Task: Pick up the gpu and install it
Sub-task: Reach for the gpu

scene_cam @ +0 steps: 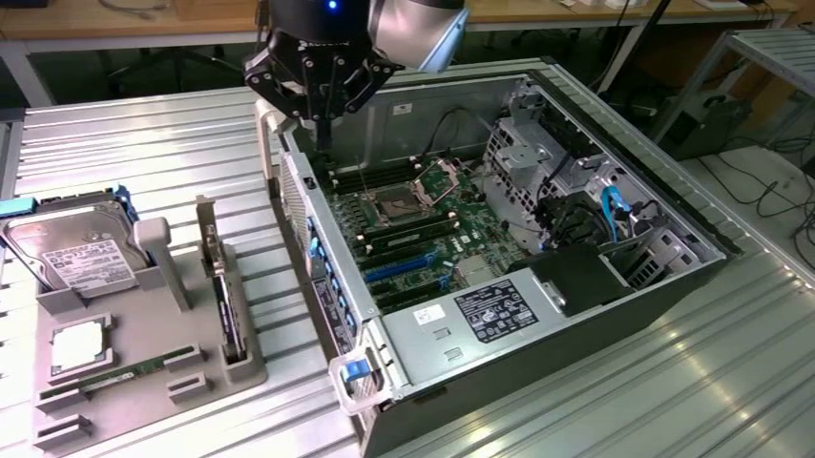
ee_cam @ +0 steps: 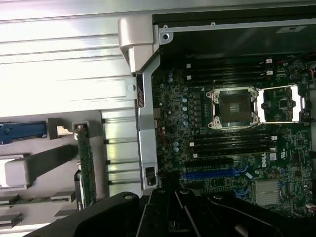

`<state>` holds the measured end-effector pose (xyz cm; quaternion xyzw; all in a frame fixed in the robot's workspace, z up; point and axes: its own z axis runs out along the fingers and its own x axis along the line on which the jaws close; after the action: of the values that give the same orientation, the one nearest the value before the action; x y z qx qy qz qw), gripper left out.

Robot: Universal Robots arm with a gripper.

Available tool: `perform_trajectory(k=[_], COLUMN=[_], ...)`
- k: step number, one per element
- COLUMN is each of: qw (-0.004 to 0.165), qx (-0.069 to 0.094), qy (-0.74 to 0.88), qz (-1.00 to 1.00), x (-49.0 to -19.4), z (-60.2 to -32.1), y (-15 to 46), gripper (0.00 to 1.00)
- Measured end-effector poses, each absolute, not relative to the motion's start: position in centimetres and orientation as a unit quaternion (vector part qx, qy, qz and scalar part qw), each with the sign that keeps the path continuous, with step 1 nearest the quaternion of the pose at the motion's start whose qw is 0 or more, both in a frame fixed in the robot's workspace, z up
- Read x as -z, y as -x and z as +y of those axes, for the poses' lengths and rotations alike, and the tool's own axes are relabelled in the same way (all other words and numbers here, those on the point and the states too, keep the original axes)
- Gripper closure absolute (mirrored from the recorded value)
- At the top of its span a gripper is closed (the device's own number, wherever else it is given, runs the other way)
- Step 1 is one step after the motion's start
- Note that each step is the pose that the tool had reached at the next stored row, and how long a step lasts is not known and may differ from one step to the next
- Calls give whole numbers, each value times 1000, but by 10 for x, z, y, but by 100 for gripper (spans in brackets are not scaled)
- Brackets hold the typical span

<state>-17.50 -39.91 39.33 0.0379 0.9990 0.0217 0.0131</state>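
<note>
My gripper [scene_cam: 323, 138] hangs above the far corner of the open computer case [scene_cam: 619, 134], over the wall that faces the parts tray [scene_cam: 153, 386]. Its fingers are pressed together and hold nothing.

The gpu [scene_cam: 227, 305] has not been picked up. It stands on its long edge in a slot of the tray, on the desk [scene_cam: 140, 153] just to the exterior view's left of the case, with its metal bracket end pointing away from the camera. I judge it stands upright so that its top edge is free to be gripped from above. The tray also carries the hard drive [scene_cam: 79, 256] in its own cradle, a processor chip [scene_cam: 79, 343] lying flat, and a green memory stick [scene_cam: 121, 374]. Each is apart from the card.

The case lies on its side with the panel off, so the motherboard [scene_cam: 427, 239] faces up. The processor socket [scene_cam: 395, 202] is open and empty, and the blue expansion slots [scene_cam: 397, 270] lie nearer the camera.

The case wall rises between the tray and the board, a hard edge between the two. The space above the tray is open. Above the blue slots it looks free too. The drive cage and the blue cable [scene_cam: 612, 212] crowd the exterior view's right side, well apart from the slots.
</note>
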Motion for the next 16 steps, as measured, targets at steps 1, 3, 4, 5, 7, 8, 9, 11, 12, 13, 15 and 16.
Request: perform_trajectory(k=[1, 3, 4, 5, 7, 8, 9, 11, 12, 13, 15, 16], qw=[13, 13, 13, 13, 13, 13, 13, 13, 13, 13, 13, 13], qx=[-22, -22, -22, -22, -22, -22, -22, -22, -22, -22, -22, -22], qy=[-38, -38, -38, -38, -38, -38, -38, -38, -38, -38, -38, -38], qz=[999, 999, 999, 999, 999, 999, 999, 999, 999, 999, 999, 999], x=[-393, -393, -393, -393, -393, -393, -393, -393, -393, -393, -393, -393], z=[-399, -399, -399, -399, -399, -399, -399, -399, -399, -399, -400, -400], y=[176, 178, 179, 179, 181, 182, 183, 187, 188, 190, 192, 193], gripper=[89, 89, 89, 89, 89, 89, 89, 89, 89, 89, 89, 89])
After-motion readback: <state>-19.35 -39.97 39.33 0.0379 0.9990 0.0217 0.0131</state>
